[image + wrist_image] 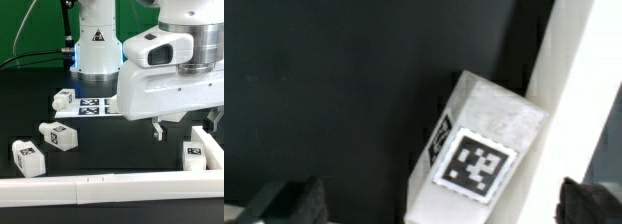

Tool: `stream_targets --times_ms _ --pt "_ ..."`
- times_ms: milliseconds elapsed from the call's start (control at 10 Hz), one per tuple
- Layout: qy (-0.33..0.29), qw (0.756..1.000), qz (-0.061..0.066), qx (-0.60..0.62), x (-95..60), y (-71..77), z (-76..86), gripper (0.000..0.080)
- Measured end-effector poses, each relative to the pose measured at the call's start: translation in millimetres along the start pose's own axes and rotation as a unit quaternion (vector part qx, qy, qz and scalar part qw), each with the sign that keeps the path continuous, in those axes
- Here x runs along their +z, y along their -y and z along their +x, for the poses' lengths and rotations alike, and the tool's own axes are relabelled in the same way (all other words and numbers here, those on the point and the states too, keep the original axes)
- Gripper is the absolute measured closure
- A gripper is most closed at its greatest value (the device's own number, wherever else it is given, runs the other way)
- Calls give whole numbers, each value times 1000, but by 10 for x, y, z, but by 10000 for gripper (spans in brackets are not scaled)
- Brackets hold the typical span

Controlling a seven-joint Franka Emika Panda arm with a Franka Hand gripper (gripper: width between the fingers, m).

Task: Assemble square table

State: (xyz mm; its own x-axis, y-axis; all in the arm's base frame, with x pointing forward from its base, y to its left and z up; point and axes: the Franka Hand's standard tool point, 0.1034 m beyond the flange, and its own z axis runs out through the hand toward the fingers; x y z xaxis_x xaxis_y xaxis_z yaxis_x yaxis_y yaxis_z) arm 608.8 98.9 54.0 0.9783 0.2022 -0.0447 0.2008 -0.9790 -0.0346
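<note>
Four stubby white legs with black-and-white tags lie on the black table in the exterior view. Three are on its left [62, 100], [58, 135], [28, 152]. The fourth leg [193, 152] lies on its right, against the rail. My gripper [186, 128] hangs open and empty just above this fourth leg. In the wrist view the leg [482, 150] lies slanted between my two dark fingertips [295, 203], with its side against the rail, and my gripper [441, 208] is not touching it. The square tabletop is mostly hidden behind my gripper in the exterior view.
A long white L-shaped rail [100, 188] runs along the near edge and turns up the exterior view's right; it also shows in the wrist view [580, 90]. The marker board [95, 106] lies in front of the robot base [95, 45].
</note>
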Motion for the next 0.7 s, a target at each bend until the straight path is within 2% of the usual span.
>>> stream_targets --times_ms 100,300,400,700 --pt "14 1000 1 17 62 -7 32 150" --pt "21 998 12 56 91 -8 204 150" --pt "24 997 17 71 153 6 200 150" --pt "20 997 20 71 254 -12 203 150"
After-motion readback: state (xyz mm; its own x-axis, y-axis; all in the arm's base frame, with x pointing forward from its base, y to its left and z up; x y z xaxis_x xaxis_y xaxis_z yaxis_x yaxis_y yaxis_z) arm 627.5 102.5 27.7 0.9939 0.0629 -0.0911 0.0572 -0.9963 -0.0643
